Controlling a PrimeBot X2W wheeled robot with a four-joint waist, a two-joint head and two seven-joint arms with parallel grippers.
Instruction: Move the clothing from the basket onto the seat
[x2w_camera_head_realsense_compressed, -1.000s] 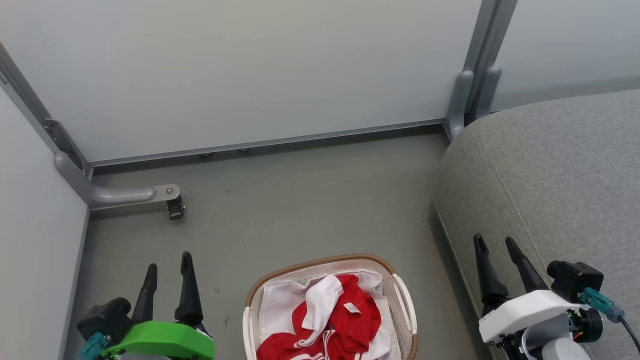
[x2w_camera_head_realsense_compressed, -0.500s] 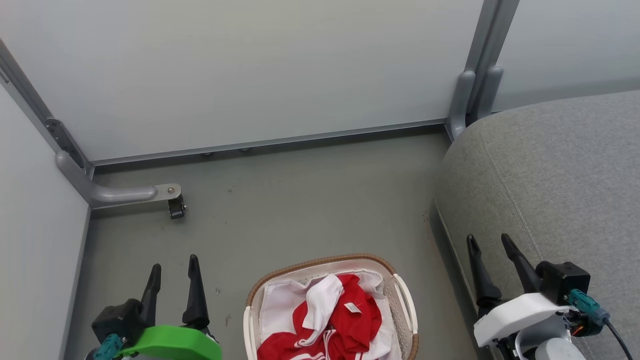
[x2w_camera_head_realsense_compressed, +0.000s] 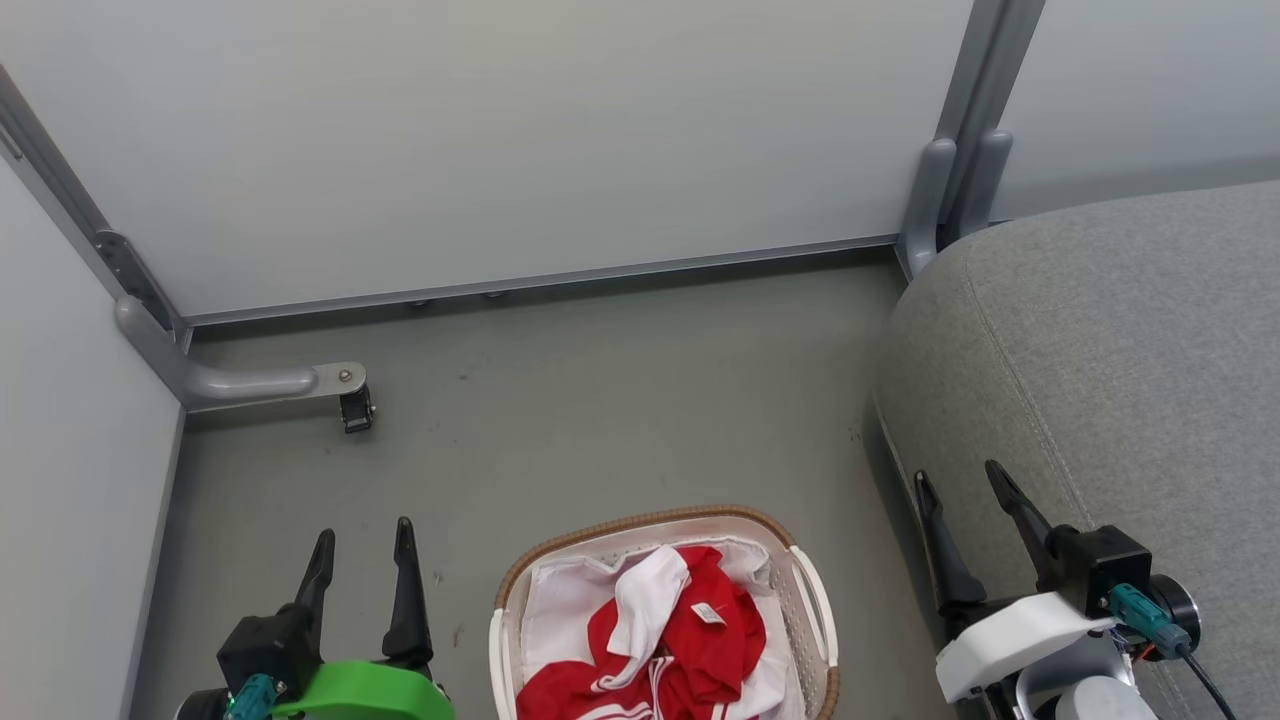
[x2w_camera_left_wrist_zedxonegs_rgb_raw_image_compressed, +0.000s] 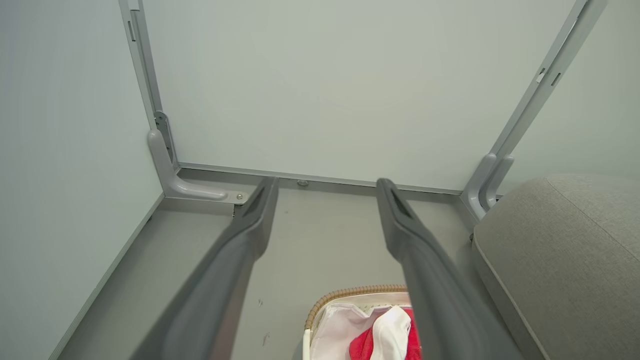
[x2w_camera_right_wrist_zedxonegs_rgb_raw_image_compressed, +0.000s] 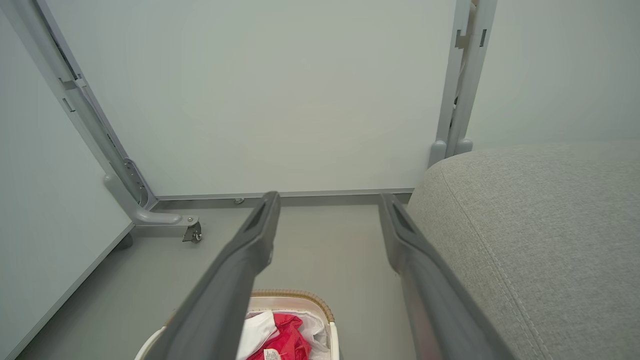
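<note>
Both held low, pointing forward: my left gripper (x2w_camera_head_realsense_compressed: 364, 530) and right gripper (x2w_camera_head_realsense_compressed: 957, 473), jaws fully spread, empty; basket (x2w_camera_head_realsense_compressed: 620, 522) with clothing (x2w_camera_head_realsense_compressed: 700, 640) between them, seat (x2w_camera_head_realsense_compressed: 1100, 350) just right of the right one

Ahead of me a smooth dull grey floor (x2w_camera_head_realsense_compressed: 600, 400), flecked with a few dark specks, runs up to a pale frosted partition panel (x2w_camera_head_realsense_compressed: 500, 140) edged below by a thin grey metal rail (x2w_camera_head_realsense_compressed: 560, 285). On my left a second pale panel (x2w_camera_head_realsense_compressed: 60, 450) meets it at a slanted grey metal post (x2w_camera_head_realsense_compressed: 60, 187). The post's curved grey foot (x2w_camera_head_realsense_compressed: 230, 382) rests on the floor and ends at a small black caster (x2w_camera_head_realsense_compressed: 356, 410). At the right, a paired grey metal upright (x2w_camera_head_realsense_compressed: 975, 110) joins a third pale panel (x2w_camera_head_realsense_compressed: 1150, 90).
</note>
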